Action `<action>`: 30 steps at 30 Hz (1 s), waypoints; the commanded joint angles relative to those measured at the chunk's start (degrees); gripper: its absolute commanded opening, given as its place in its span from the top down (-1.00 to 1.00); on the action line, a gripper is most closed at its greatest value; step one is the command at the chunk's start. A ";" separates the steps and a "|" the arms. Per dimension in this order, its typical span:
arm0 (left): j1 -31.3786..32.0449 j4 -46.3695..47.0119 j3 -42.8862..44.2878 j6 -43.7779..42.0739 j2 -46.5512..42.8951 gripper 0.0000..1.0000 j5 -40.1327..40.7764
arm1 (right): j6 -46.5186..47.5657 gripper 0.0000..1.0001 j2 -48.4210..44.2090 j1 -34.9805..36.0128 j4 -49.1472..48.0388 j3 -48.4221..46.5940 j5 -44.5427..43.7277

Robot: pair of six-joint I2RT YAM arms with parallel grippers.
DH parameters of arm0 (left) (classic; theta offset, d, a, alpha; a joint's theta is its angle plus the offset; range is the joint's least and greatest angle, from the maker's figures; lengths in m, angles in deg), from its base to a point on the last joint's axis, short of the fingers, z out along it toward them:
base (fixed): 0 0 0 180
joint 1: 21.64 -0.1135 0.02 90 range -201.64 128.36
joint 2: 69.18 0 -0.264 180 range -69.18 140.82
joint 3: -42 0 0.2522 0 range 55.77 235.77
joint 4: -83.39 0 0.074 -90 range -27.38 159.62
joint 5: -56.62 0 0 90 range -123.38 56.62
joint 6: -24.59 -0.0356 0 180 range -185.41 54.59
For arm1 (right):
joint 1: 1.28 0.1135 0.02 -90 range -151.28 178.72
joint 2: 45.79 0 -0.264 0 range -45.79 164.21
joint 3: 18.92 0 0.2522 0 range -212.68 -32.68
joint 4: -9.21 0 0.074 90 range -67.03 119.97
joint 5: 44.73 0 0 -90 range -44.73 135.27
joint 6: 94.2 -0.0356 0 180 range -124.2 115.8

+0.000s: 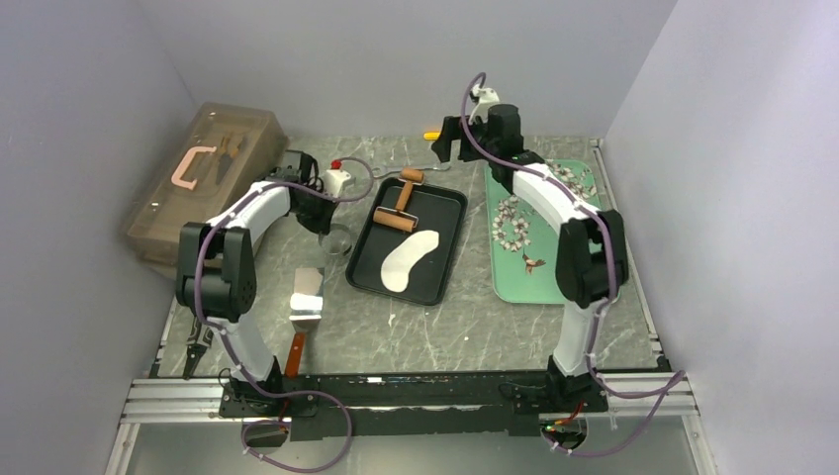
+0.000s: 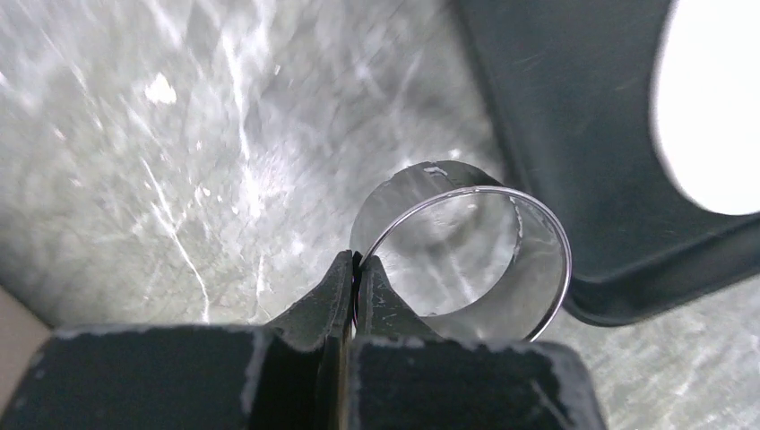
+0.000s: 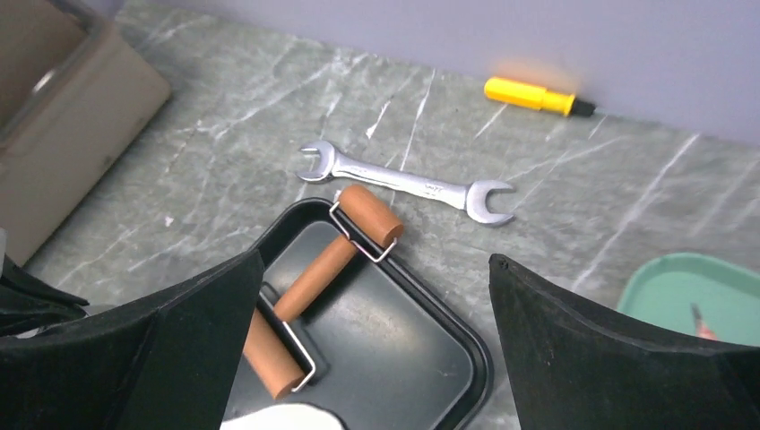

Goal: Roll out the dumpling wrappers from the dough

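The left gripper [image 2: 356, 264] is pinched shut on the thin wall of the ring [image 2: 538, 282], with one finger inside it and one outside. The rest of the ring juts ahead and to the right of the fingers, its opening facing up. Whether it rests on the table [image 2: 179, 179] or hangs just above it, I cannot tell. Just right of the ring is the corner of the tray [image 2: 556, 134]. Farther ahead and right of this gripper, the dough [image 2: 708, 107] lies in the tray. From above it is a flat, long, curved white sheet.

The right gripper [image 3: 375, 260] has its fingers spread wide and holds nothing. It hangs above the tray's far end. Under it and between its fingers, the roller [image 3: 332, 260] lies in the tray. The dough is behind the roller on the gripper's near side, close to the roller's drum, and only its edge shows in this wrist view. Ahead of the gripper a wrench [image 3: 403, 184] lies on the table just beyond the tray's rim. A screwdriver [image 3: 529, 94] lies farther ahead by the wall. To the gripper's right is a green tray [image 3: 690, 287], and far to its left a box [image 3: 54, 116].
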 commanded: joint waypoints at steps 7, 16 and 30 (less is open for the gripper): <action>19.41 -7.41 14.70 -3.12 0.60 1.00 -4.24 | -8.23 -0.99 -26.95 -3.50 -22.15 27.46 -0.86; 25.50 -6.80 22.35 -0.90 10.39 1.00 0.29 | -13.53 -0.92 -29.32 -3.19 -4.46 28.65 -5.67; 24.79 -6.95 19.88 2.98 12.89 1.00 -0.82 | -16.36 -0.80 -29.56 6.28 8.21 28.91 -19.15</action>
